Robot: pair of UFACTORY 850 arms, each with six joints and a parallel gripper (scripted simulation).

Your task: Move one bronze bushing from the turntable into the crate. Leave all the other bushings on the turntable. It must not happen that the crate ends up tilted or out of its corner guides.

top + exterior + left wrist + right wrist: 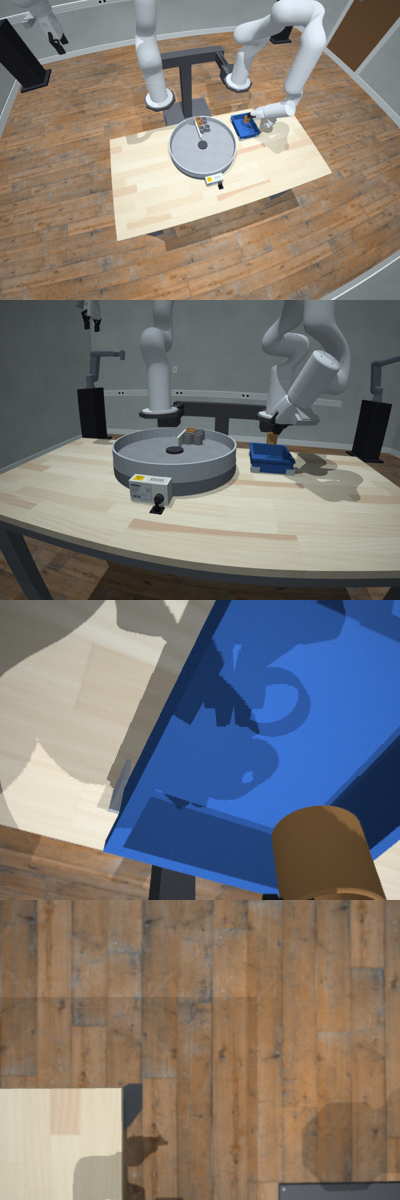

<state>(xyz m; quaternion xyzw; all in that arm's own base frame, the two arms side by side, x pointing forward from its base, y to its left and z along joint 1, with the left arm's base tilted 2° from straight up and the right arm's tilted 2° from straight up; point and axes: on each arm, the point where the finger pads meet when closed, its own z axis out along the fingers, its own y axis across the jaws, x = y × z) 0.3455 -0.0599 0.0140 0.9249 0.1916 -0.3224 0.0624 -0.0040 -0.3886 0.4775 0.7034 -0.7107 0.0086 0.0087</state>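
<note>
My left gripper is shut on a bronze bushing, gripping its upper rim. The bushing hangs about upright above the rear part of the blue crate. The crate sits level within its corner guides; no bushing shows inside it. On the turntable stand two bronze bushings and three grey bushings. My right gripper is open and empty, high at the far left.
A pale divider bar stands beside the bushings on the turntable, near the dark hub. A white control box sits at the turntable's front. The right wrist view shows floor and a table corner.
</note>
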